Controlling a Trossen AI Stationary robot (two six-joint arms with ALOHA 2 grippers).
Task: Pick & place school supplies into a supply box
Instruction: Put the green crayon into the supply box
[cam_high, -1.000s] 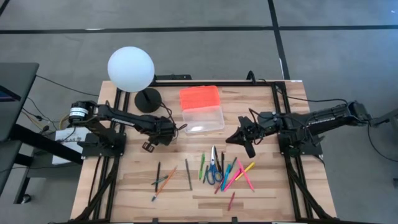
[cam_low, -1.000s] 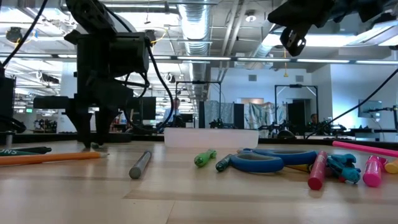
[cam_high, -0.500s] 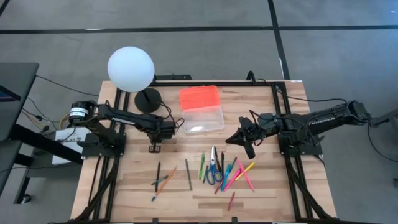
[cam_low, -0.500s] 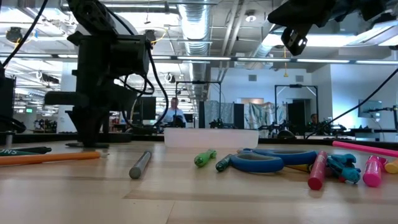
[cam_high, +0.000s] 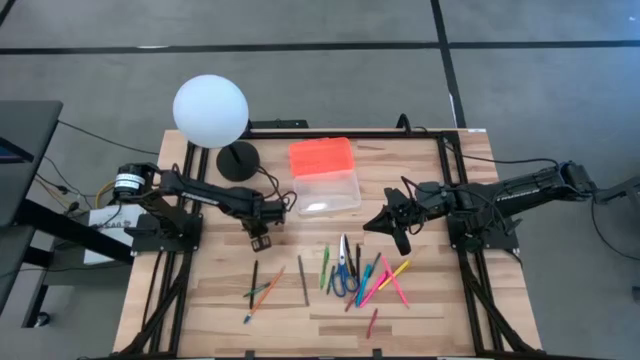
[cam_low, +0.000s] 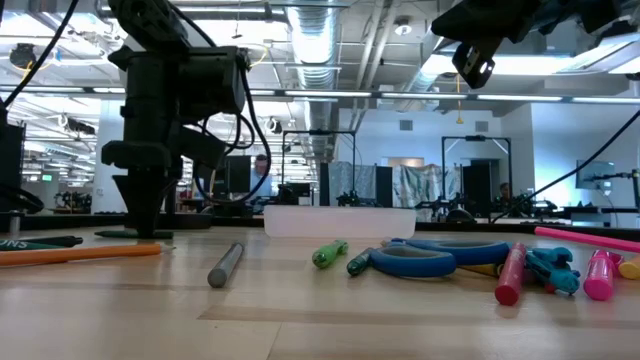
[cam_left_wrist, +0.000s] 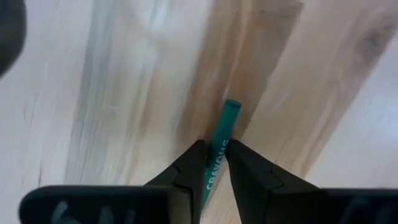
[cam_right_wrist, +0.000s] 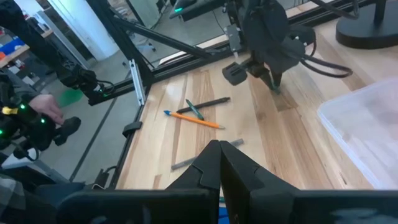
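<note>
My left gripper (cam_high: 262, 241) (cam_left_wrist: 214, 149) stands just above the table, to the left of the supply box and pointing down, closing on a green pencil (cam_left_wrist: 229, 115). The clear supply box (cam_high: 326, 190) lies open, with its orange lid (cam_high: 322, 157) behind it. My right gripper (cam_high: 401, 238) (cam_right_wrist: 219, 149) hangs shut above the table, right of the box, touching nothing. Blue-handled scissors (cam_high: 342, 275) and coloured pens (cam_high: 380, 280) lie flat near the front edge. A grey pencil (cam_high: 302, 279) and a small cluster of pencils (cam_high: 262, 288) lie further left. My left gripper is closing on the green pencil with its two fingers, coming from above and pointing down. The pencil lies flat on the wood, between the fingertips.
A white globe lamp (cam_high: 210, 110) on a black base (cam_high: 238, 160) stands at the far left, close behind my left arm. Bare wood (cam_high: 215, 290) lies left of the pencil cluster. A person's hands (cam_right_wrist: 37, 118) show beyond the table's edge in the right wrist view.
My left gripper has moved a little toward the table's front edge and has turned about its wrist while staying low over the table. My right arm has kept still.
</note>
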